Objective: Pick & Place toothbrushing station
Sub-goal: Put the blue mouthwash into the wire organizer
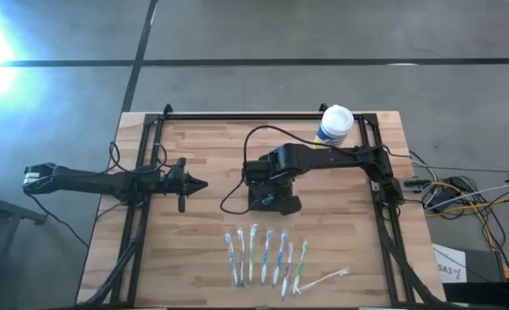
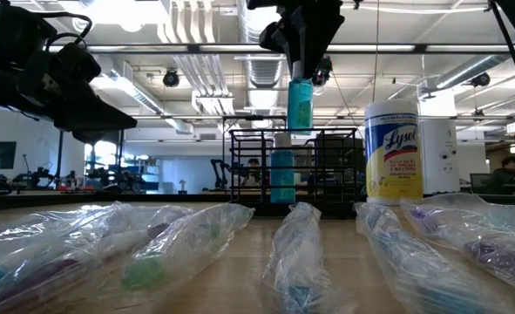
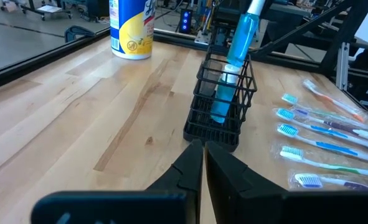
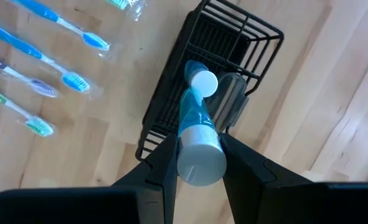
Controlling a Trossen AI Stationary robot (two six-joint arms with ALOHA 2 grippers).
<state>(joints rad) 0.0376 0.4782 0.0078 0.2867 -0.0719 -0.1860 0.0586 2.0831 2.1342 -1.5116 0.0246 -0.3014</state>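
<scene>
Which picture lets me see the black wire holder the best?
The left wrist view is best: the black wire holder shows whole, standing on the table, with a blue tube above it. The right wrist view looks down into its top, partly behind the tube. The low view shows it far off. In the high view the right arm mostly hides it.

wooden table (image 1: 202, 164) | centre: black wire holder (image 1: 271, 202) | top right: white canister (image 1: 335, 126) | bottom centre: wrapped toothbrushes (image 1: 267, 257)

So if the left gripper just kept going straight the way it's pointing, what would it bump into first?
Most likely the black wire holder. The shut left gripper points right at its base, with only bare table between. The right gripper hangs over the holder, clamped on a blue tube.
</scene>
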